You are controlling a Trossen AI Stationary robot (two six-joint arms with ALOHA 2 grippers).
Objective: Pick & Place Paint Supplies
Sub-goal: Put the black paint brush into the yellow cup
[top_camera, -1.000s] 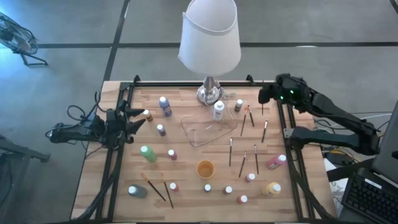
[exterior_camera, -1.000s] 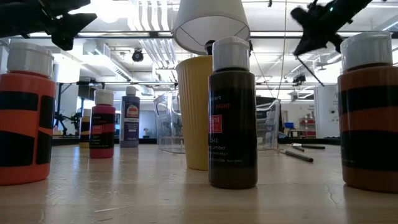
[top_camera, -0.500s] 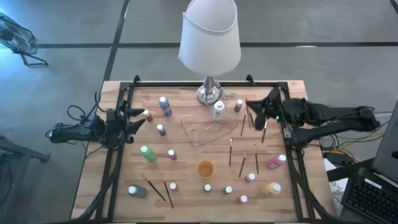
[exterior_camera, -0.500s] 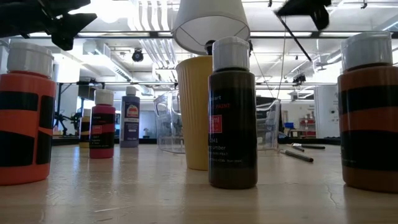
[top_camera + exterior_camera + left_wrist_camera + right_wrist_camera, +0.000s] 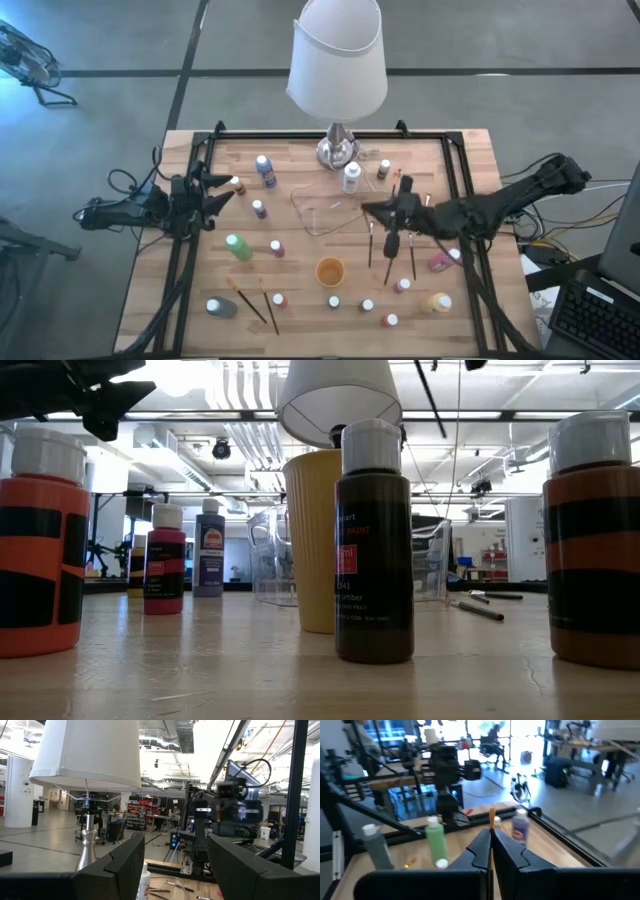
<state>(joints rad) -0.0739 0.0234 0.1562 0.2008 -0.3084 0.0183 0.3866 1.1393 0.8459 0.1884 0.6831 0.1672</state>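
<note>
The paint supplies stand and lie scattered on the wooden table: a green bottle (image 5: 238, 247), a purple one (image 5: 265, 170), a white one (image 5: 351, 178), a pink one (image 5: 444, 260), and thin brushes (image 5: 371, 243) (image 5: 412, 258) lying flat. My right gripper (image 5: 366, 210) (image 5: 491, 837) is shut and held level, high over the right edge of the clear tray (image 5: 330, 215). A thin orange line runs along the seam between its fingers in the right wrist view; it is a brush held there. My left gripper (image 5: 225, 190) (image 5: 175, 865) waits open at the table's left edge.
A lamp with a white shade (image 5: 337, 60) stands on its base (image 5: 338, 152) at the far middle. An orange cup (image 5: 330, 270) sits on the near side of the tray. More bottles (image 5: 437, 302) (image 5: 221, 307) and two brushes (image 5: 250, 300) lie along the near edge.
My right gripper has swung from the table's far right corner toward the middle, out over the brushes to the tray's right edge, turning as it went and staying shut. No bottle or brush has moved, except the brush in my right gripper.
</note>
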